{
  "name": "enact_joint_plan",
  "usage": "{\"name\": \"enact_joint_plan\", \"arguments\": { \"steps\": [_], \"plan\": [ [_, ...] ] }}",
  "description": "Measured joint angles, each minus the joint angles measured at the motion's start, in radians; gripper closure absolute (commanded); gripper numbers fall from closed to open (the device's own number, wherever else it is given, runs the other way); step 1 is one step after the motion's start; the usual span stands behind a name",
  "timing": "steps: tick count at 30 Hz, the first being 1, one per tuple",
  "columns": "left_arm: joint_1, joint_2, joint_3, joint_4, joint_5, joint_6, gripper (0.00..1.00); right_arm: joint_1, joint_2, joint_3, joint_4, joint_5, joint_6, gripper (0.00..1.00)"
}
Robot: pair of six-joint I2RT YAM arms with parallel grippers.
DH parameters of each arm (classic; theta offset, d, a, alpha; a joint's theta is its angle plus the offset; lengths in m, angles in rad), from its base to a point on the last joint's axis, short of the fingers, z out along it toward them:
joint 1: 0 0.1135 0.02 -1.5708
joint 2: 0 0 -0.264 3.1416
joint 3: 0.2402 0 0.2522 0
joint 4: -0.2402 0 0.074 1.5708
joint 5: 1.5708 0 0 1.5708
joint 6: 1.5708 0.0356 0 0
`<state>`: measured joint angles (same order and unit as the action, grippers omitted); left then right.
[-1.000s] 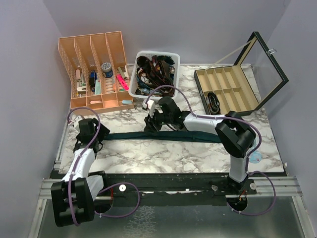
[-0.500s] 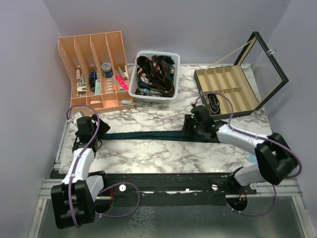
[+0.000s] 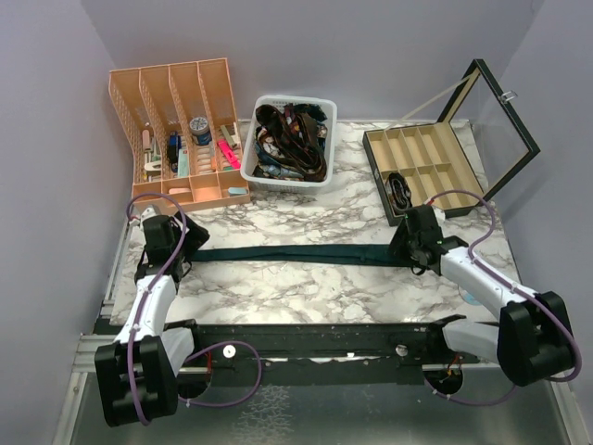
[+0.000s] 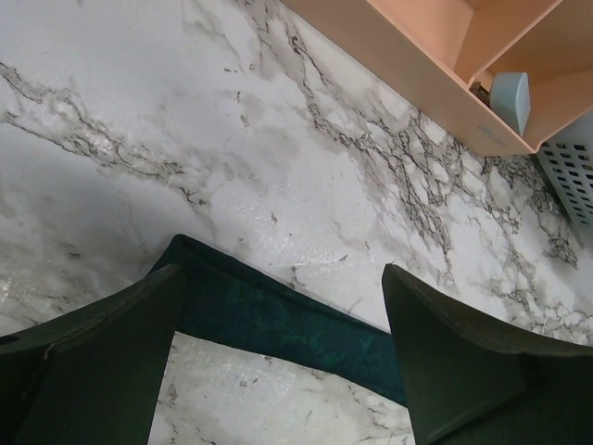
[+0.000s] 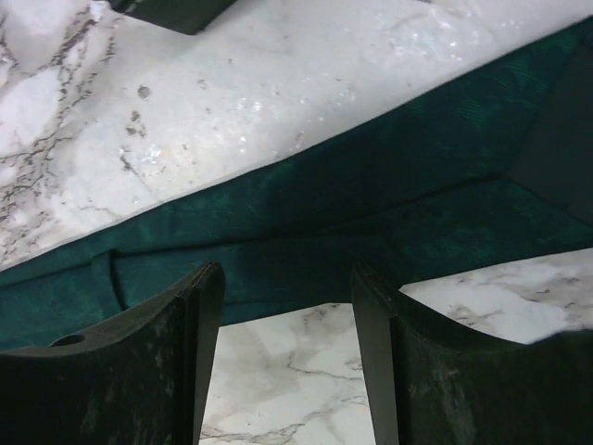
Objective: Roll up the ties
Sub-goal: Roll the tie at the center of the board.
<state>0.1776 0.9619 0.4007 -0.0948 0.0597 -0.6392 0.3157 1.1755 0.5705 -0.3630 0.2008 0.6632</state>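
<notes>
A dark teal-navy tie (image 3: 296,252) lies flat and straight across the marble table (image 3: 306,289), from left to right. My left gripper (image 3: 171,260) is open just above its narrow left end (image 4: 278,320), jaws wide apart on either side of it. My right gripper (image 3: 405,252) is open over the wide right end (image 5: 371,199), whose back seam and folds show. Neither gripper holds the tie.
A white basket (image 3: 252,148) full of several more ties stands at the back centre. A peach desk organiser (image 3: 176,130) is at the back left, its base (image 4: 435,83) near my left gripper. An open black compartment box (image 3: 422,167) with one rolled item stands at the back right.
My right gripper has slid rightwards along the tie from the middle of the table to its wide right end. The tie lies straighter. The left gripper has barely moved.
</notes>
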Motion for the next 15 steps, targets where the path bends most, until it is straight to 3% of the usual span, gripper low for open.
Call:
{"name": "enact_joint_plan", "arguments": {
  "steps": [15],
  "plan": [
    [0.0, 0.003, 0.001, -0.005, 0.001, 0.0, 0.11, -0.056, 0.009, -0.019, -0.018, -0.013, 0.019, 0.4]
  ]
}}
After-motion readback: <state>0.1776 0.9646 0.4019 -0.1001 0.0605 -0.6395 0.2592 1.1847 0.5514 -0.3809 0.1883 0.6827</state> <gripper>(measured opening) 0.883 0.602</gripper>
